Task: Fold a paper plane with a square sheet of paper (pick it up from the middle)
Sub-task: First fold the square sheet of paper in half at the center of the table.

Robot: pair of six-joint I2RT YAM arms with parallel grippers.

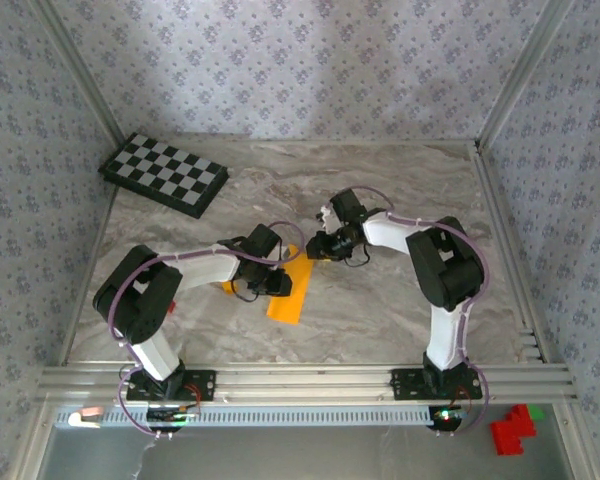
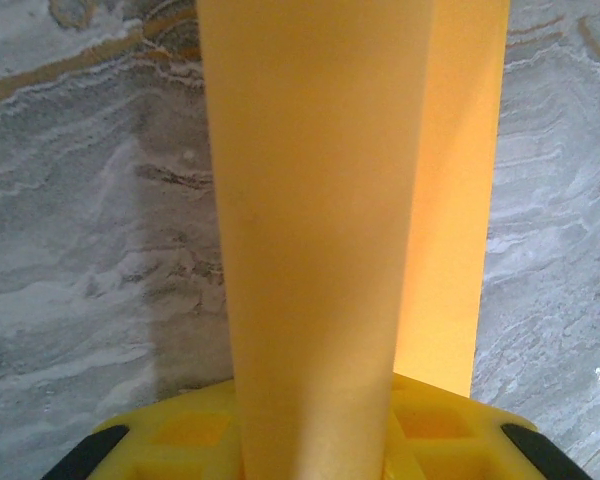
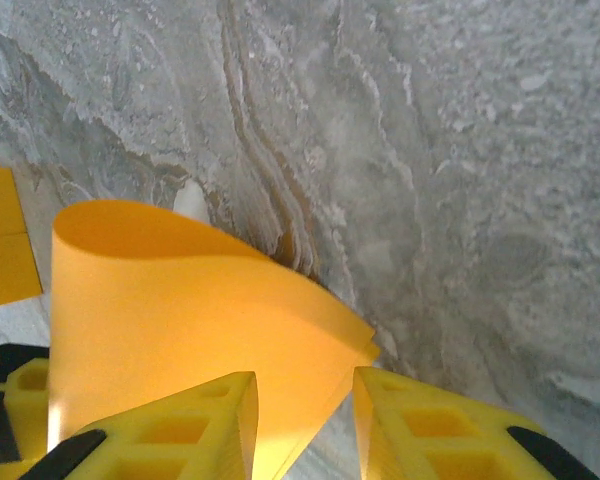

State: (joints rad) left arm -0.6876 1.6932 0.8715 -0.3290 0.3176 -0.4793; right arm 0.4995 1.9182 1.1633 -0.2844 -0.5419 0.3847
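Top external view: the paper (image 1: 286,300), folded to a narrow strip, lay near the middle of the worktop (image 1: 380,310), running from 1 o'clock to 7 o'clock. The left gripper (image 1: 275,283) sat at its 9 o'clock edge. In the left wrist view its jaws were part open around the strip. The right gripper (image 1: 317,246) was at the 1 o'clock end, jaws apart, with a curled corner of paper rising between its fingers (image 3: 180,425). A checkered board (image 1: 165,173) lay at 10 o'clock.
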